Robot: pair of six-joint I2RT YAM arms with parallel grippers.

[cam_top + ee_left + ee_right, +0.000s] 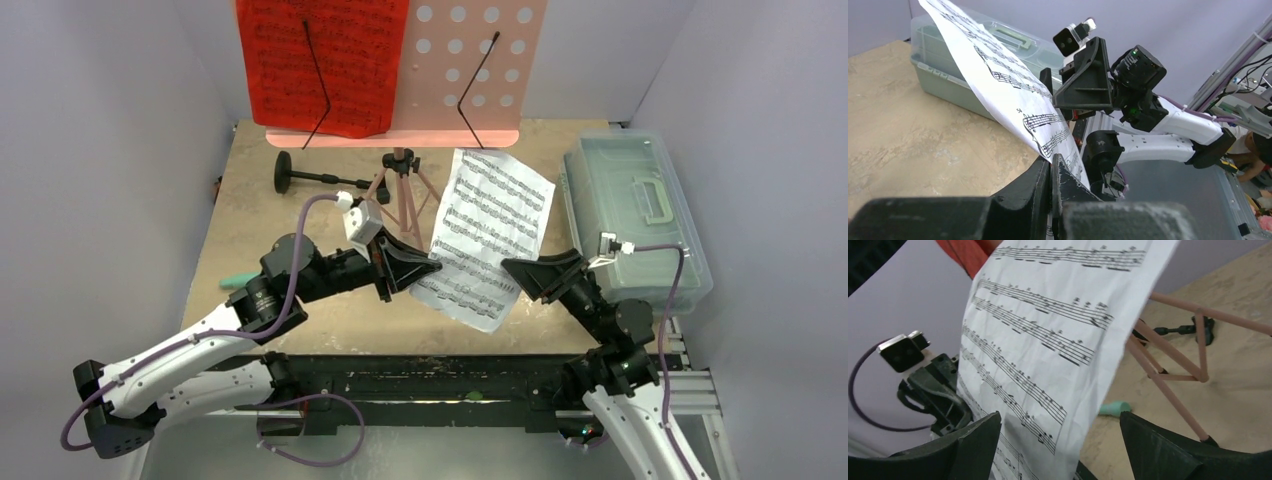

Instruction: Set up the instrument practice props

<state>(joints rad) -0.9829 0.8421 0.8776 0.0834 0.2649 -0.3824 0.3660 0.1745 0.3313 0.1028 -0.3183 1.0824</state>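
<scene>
1. Nearest the bases, the teal tube [235,281] lies on the table [330,325] by its left edge, mostly hidden beside the left arm's wrist.
2. The left gripper [432,267] reaches in toward the middle, its jaws pressed together on the lower left edge of the white sheet-music page [490,230]. The page is pinched there and stands up off the table, rising at a slant away from the fingers.
3. The right gripper [520,270] faces it from the other side with jaws spread wide. In the right wrist view the page hangs between the two fingers; whether either finger touches it I cannot tell.
4. On the right side of the table sits the clear plastic box [635,215], lid on and handle flat.
5. Farther back, the small black stand [300,176] lies on its side, its round base pointing left – just left of the pink tripod legs [400,190].
6. At the back the pink perforated desk [470,50] stands on those legs. The red page [320,60] covers its left half under a black wire arm [318,75] – the right half shows bare holes.
</scene>
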